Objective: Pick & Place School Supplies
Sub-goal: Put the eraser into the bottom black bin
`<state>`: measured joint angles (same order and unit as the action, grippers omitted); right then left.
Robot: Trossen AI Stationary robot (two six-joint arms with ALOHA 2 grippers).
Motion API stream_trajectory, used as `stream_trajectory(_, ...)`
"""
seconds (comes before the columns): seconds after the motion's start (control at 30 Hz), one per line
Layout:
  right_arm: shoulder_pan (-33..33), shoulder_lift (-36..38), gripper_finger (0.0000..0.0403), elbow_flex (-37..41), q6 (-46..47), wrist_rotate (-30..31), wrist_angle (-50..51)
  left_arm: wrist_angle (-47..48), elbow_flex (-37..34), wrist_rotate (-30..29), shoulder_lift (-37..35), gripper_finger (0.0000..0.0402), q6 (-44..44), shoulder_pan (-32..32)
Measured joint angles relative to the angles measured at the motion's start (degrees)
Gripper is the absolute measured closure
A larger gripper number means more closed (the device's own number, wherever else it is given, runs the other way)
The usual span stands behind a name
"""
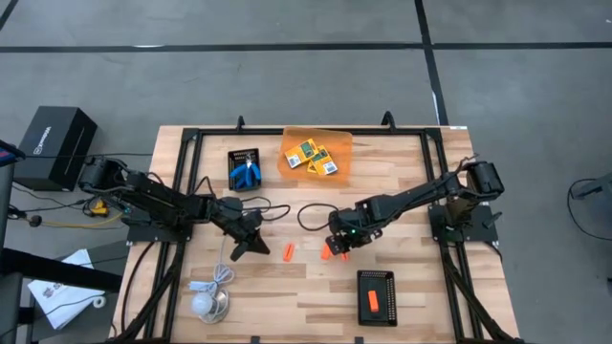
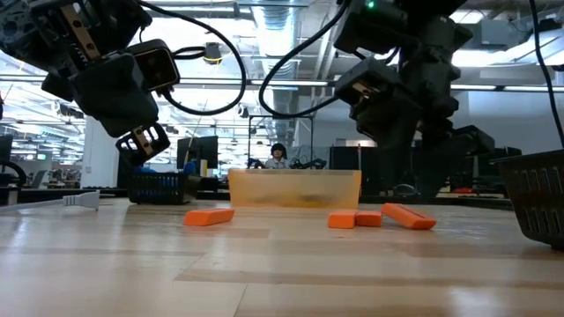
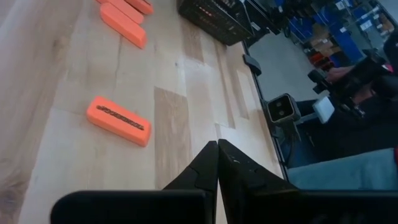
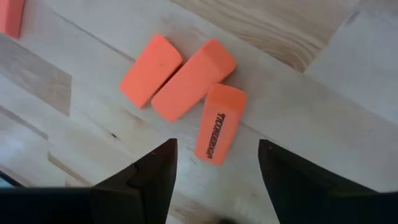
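Three short orange sticks [image 4: 186, 81] lie clustered on the wood, and my right gripper [image 4: 217, 165] hovers open just above them [image 1: 332, 251], touching none. A fourth orange stick [image 1: 288, 251] lies alone between the two grippers, also seen in the left wrist view [image 3: 118, 121]. My left gripper [image 1: 254, 241] is shut and empty, raised off the table [image 2: 145, 141] to the left of that stick. Blue-handled scissors [image 1: 248, 173] lie in a black tray [image 1: 232, 158] near the far edge. Yellow-and-green crayon boxes [image 1: 316, 156] sit in an orange translucent tray [image 1: 339, 141].
A second black tray [image 1: 386, 308] near the table's near edge holds one orange stick [image 1: 373, 301]. A white cable with a round puck [image 1: 204, 304] lies at the near left. A black cable [image 1: 306, 215] loops in the air from each arm's wrist. A person shows far off in the room [image 2: 278, 155].
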<state>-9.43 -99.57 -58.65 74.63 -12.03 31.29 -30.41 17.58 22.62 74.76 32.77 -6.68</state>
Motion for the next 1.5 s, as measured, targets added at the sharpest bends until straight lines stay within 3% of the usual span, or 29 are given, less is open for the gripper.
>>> stream_trajectory(0.97, 0.71, -6.20, 0.0199, -0.59, 1.50, -0.38, -3.08, 2.45, -2.98, 1.28, -0.02, 0.0399, -0.99, -0.01)
stream_trajectory(1.13, 1.03, -6.91, 0.0254, -0.55, 1.75, -0.72, -2.47, 2.32, -4.19, 1.28, -0.02, 0.0399, -0.69, 0.00)
stream_trajectory(1.3, 2.05, -6.88, 0.0378, -0.52, -1.49, -0.86, -1.82, 1.99, -4.26, 1.29, -0.02, 0.0399, -0.52, 0.00)
stream_trajectory(1.5, 2.78, -6.44, 0.0398, -0.43, -3.09, -0.71, -1.95, 1.85, -4.26, 1.69, -0.02, 0.0399, 0.61, -0.01)
